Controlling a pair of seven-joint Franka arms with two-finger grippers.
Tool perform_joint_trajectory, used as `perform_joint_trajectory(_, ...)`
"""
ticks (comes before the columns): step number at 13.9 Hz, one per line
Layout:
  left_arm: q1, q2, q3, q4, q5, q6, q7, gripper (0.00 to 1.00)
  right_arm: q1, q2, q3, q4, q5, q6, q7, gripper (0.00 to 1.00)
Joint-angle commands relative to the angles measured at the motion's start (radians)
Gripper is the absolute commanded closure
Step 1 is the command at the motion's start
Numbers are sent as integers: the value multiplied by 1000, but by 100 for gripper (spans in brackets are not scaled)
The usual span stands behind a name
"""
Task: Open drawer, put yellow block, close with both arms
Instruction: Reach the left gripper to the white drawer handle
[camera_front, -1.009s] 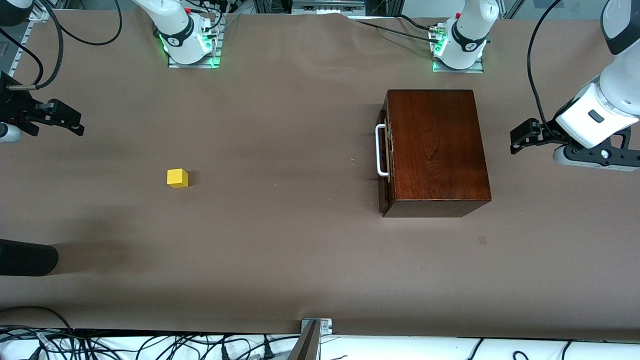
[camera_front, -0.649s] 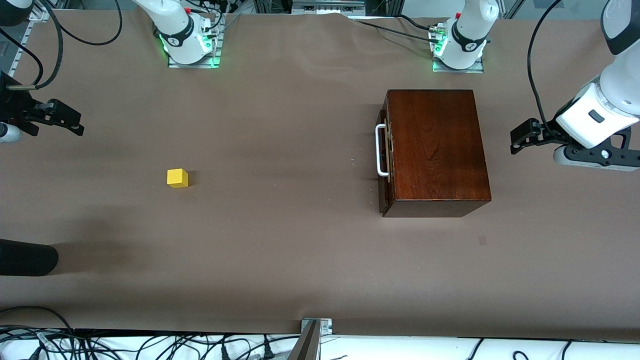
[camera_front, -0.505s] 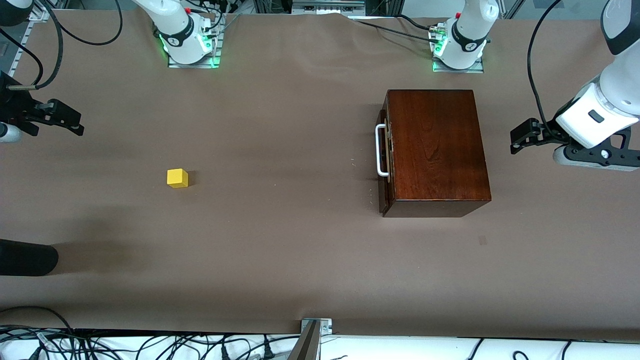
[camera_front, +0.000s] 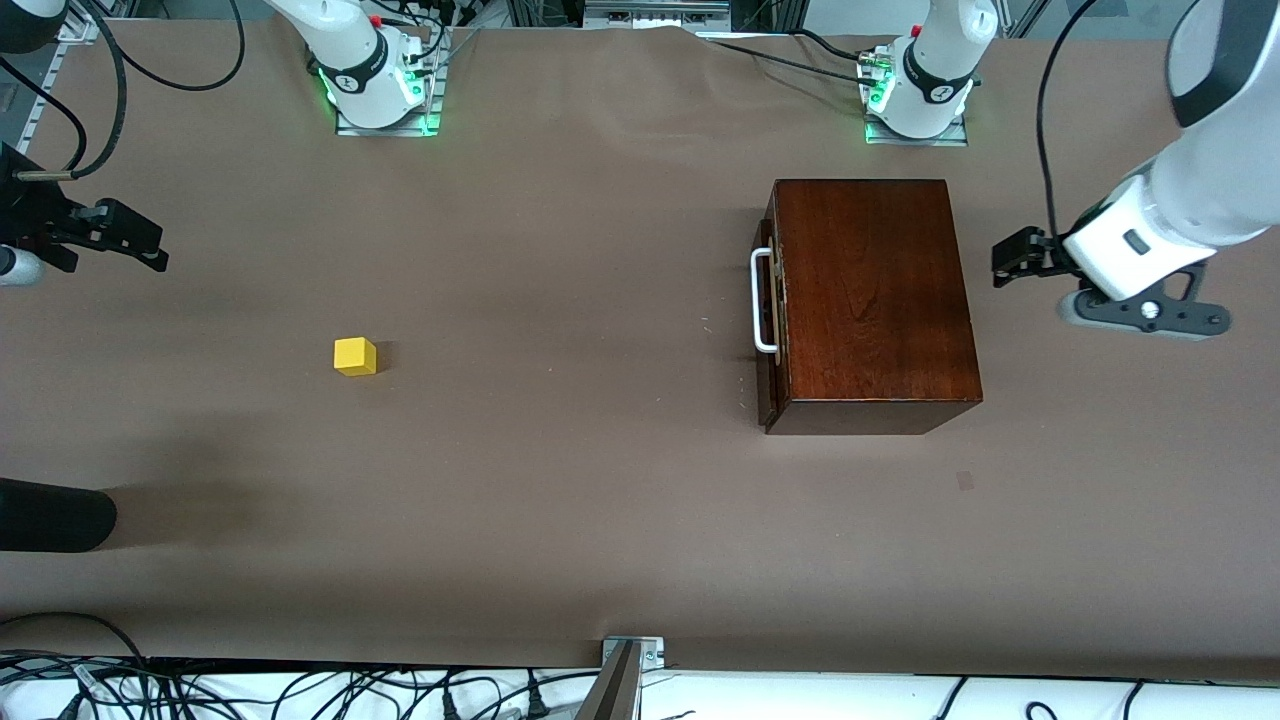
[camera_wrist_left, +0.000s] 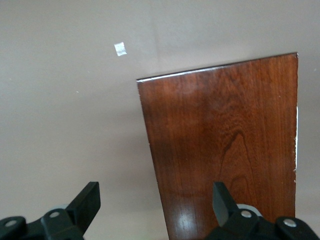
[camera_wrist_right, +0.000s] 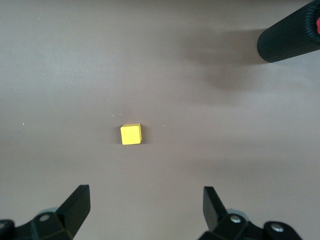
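Observation:
The glossy mahogany box (camera_front: 875, 300) stands toward the left arm's end of the table. Its drawer (camera_front: 768, 300) is closed, and the white bar handle (camera_front: 761, 300) faces the right arm's end. The yellow block (camera_front: 355, 356) lies alone on the table toward the right arm's end, and it also shows in the right wrist view (camera_wrist_right: 131, 134). My left gripper (camera_front: 1008, 258) is open and empty in the air by the box's back edge; in the left wrist view (camera_wrist_left: 154, 202) it straddles that edge of the box (camera_wrist_left: 225, 150). My right gripper (camera_front: 140, 240) is open and empty (camera_wrist_right: 145, 200), above the table's end, away from the block.
A black cylinder (camera_front: 50, 515) lies at the table's right-arm end, nearer the front camera than the block, and shows in the right wrist view (camera_wrist_right: 290, 37). A small square mark (camera_front: 964, 481) is on the brown table cover (camera_front: 560, 480).
My left arm has swung in toward the box's back edge and slightly toward the bases. The right arm, the block and the drawer have not moved.

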Motion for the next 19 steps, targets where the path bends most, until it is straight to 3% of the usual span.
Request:
perform_joint_trajectory(1, -50, 24, 2, 39, -15, -29, -14, 0, -1, 10, 4, 22, -8, -18, -2, 0)
perform_joint_trajectory(3, -154, 52, 2, 42, -13, -13, -128, 0, 1, 24, 6, 23, -10, -10, -1, 0)
perform_joint_trajectory(7, -385, 174, 4, 41, 8, 145, -453, 0, -4, 36, 4, 25, 7, 2, -7, 0)
perform_joint_trajectory(10, -516, 266, 2, 31, 118, 221, -644, 0, 6, 36, 10, 25, 4, 17, -10, 0)
perform_joint_trajectory(13, -553, 294, 2, -42, 195, 242, -687, 0, 15, 35, 22, 23, 6, 2, -8, 0)
perform_joint_trajectory(19, -574, 291, 1, -186, 201, 398, -736, 0, 70, 36, 32, 23, -8, 11, -8, 0)
